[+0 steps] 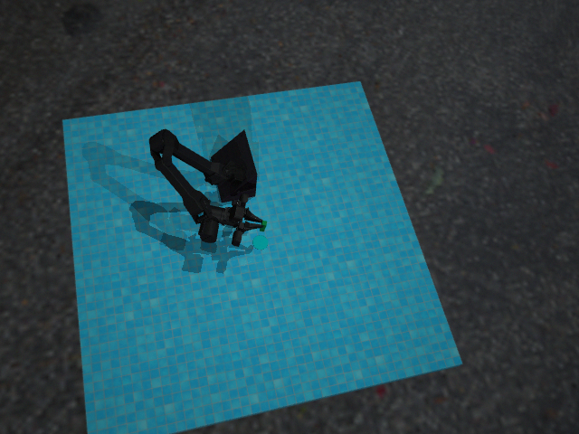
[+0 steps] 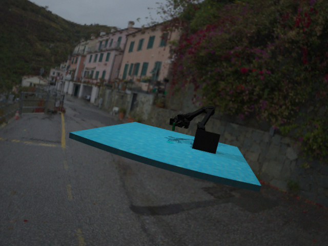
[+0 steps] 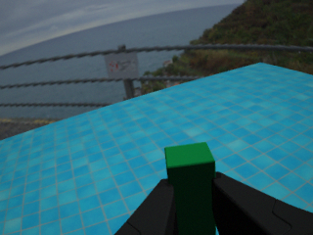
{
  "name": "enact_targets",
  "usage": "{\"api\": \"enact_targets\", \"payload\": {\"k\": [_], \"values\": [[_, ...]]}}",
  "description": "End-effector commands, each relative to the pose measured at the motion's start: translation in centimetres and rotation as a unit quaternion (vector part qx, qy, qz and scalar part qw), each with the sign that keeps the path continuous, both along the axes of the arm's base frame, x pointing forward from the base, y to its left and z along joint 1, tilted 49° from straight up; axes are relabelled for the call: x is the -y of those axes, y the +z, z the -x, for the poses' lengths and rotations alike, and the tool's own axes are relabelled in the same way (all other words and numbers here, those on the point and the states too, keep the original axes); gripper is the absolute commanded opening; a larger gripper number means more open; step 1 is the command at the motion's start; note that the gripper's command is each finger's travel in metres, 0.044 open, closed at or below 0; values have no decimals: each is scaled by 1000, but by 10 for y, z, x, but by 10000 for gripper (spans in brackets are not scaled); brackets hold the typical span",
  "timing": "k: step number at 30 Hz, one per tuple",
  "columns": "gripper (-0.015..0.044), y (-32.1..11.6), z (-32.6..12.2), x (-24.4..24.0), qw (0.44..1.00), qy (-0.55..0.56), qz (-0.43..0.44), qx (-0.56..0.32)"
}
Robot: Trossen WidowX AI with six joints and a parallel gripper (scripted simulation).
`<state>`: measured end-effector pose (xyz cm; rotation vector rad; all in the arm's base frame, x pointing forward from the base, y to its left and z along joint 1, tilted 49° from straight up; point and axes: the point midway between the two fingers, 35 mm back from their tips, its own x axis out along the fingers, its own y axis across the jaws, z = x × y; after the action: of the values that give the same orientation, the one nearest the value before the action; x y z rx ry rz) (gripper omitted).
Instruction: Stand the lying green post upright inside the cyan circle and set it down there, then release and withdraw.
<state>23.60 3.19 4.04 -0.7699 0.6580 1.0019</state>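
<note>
Blue tiled surface (image 1: 327, 303) (image 2: 159, 153) (image 3: 98, 162); hand (image 1: 263, 225) (image 2: 173, 123) (image 3: 191, 186) grips green post (image 1: 264, 226) (image 2: 173, 126) (image 3: 192, 191) upright, raised; cyan circle (image 1: 260, 242) (image 2: 169, 142) near frame centre in top view.

Top camera high, steeply downward

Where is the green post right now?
In the exterior view, the green post hangs upright above the blue tabletop, held in the gripper, not yet on the cyan circle.
</note>
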Motion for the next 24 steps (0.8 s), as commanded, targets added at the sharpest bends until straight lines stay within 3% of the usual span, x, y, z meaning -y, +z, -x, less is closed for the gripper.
{"api": "enact_targets", "payload": {"k": [1,24], "values": [[23,2,1,0,1000,5,-5,15],[23,5,1,1,999,12,-11,40]]}}
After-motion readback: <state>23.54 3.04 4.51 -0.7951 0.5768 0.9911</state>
